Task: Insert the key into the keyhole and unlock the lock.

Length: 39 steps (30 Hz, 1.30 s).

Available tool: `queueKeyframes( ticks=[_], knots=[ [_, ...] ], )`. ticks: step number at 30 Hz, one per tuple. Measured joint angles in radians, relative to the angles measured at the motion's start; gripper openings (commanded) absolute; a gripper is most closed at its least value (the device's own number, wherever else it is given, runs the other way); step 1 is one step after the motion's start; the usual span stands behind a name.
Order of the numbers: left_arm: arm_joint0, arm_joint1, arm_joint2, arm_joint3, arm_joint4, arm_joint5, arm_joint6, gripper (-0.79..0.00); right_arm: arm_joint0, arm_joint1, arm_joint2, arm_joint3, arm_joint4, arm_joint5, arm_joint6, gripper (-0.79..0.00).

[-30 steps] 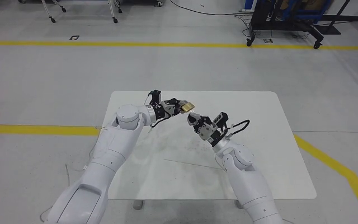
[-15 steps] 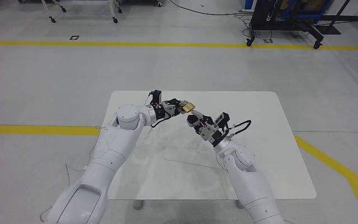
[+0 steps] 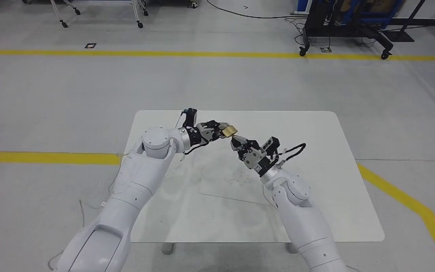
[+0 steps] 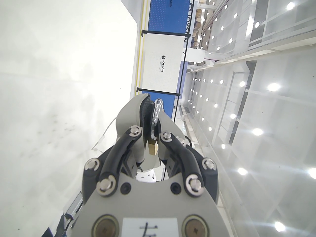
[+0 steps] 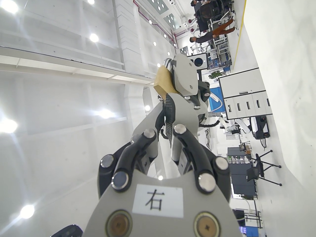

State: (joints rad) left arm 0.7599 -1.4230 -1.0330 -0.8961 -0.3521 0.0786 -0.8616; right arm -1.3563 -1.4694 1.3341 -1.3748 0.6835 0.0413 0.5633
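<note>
Above table [image 3: 319, 136], lock [image 3: 230, 129] in left jaws

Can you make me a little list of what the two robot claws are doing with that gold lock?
lock: a brass padlock, held in the air over the white table
left claw: shut on the lock
right claw: shut, its tips close beside the lock's body
key: too hidden at the right claw's tips to make out
shackle: silver; cannot tell if it is open or closed
</note>
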Motion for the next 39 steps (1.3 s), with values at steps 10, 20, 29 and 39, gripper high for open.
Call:
queueKeyframes(
  ticks=[10, 20, 29, 39],
  knots=[
    [0.030, 0.010, 0.011, -0.068, 0.100, -0.142, 0.019, -0.785, 0.036, 0.020, 0.051, 0.061, 0.180, 0.217, 0.198, -0.785],
    [0.090, 0.022, -0.008, -0.153, 0.160, -0.257, 0.093, -0.785, 0.060, 0.044, 0.103, 0.135, 0.295, 0.375, 0.374, -0.785],
    [0.109, 0.028, -0.017, -0.178, 0.171, -0.250, 0.103, -0.785, 0.033, 0.059, 0.105, 0.089, 0.197, 0.242, 0.326, 0.000],
    [0.112, 0.036, 0.048, -0.211, 0.421, -0.167, 0.179, -0.785, -0.213, 0.096, 0.275, -0.180, 0.000, -0.022, 0.160, 0.000]
  ],
)
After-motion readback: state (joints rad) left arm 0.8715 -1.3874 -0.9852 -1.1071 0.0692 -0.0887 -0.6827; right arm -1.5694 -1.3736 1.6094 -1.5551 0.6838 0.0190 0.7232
